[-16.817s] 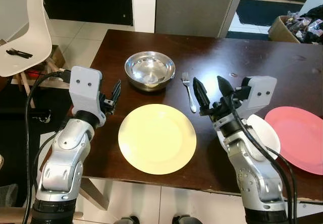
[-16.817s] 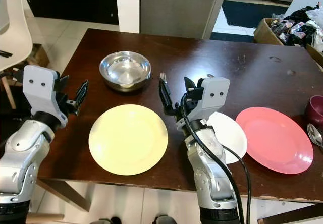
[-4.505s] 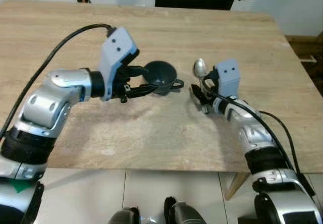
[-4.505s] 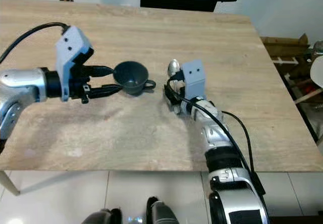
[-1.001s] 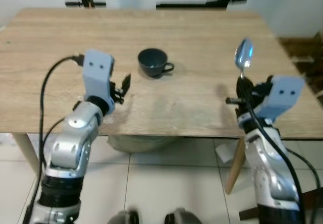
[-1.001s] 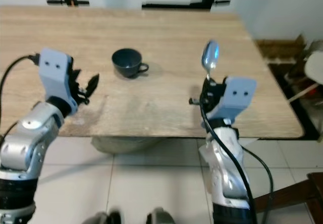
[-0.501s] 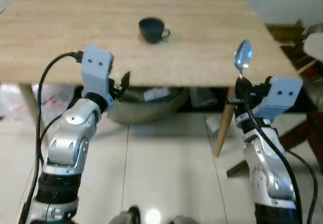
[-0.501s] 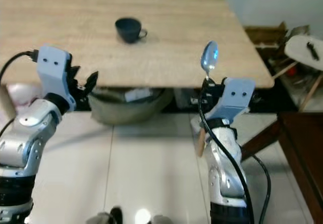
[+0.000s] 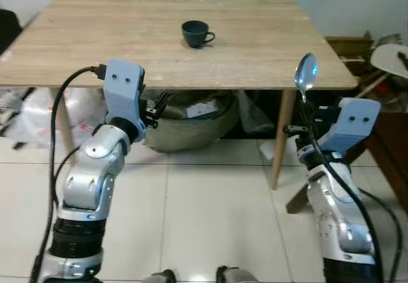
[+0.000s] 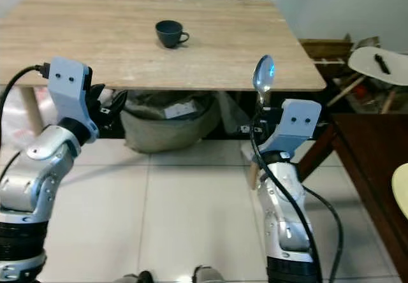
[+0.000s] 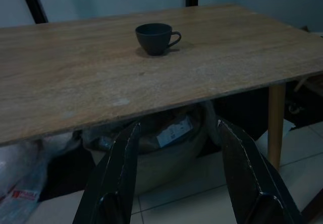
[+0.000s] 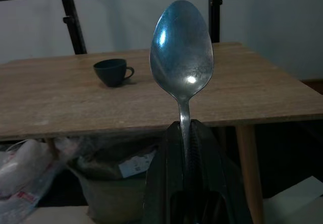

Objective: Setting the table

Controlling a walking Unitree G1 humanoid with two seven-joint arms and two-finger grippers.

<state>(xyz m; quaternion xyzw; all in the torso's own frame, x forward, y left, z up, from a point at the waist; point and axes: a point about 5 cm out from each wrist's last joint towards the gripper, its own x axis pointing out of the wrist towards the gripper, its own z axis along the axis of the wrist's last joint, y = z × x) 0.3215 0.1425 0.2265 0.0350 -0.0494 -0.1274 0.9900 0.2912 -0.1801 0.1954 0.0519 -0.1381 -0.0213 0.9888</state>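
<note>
Standing back from a light wooden table (image 9: 76,53), we hold our right tool (image 12: 185,133) clenched on the thin handle of a metal spoon (image 9: 305,76), bowl end up, raised in front of the table's near right corner; our left tool (image 11: 180,168) is released, its two black fingers (image 11: 120,173) spread with nothing between them, held low in front of the table's near edge.

On the table top, well back from us and near the middle, sits a dark cup (image 9: 196,33) with its handle turned to our right; it stands apart from both tools.

We judge the spoon to be light, stiff and smooth, so likely to slip or swivel in a two-finger pinch; the grip sits high on the handle, leaving the heavier bowl just above the fingers, which could help keep it from tipping; a hold nearer the middle of the handle would probably be less steady. It should take knocks without breaking, though it would clatter if dropped on the tiled floor (image 9: 210,219).

Under the table lies a bulky greyish sack (image 9: 191,120); pale plastic bags (image 9: 32,114) sit by the left leg; a white chair seat (image 10: 379,63) stands off to our right; the table's right leg (image 9: 282,136) stands just in front of our right arm; none of these lies on the table top itself.
</note>
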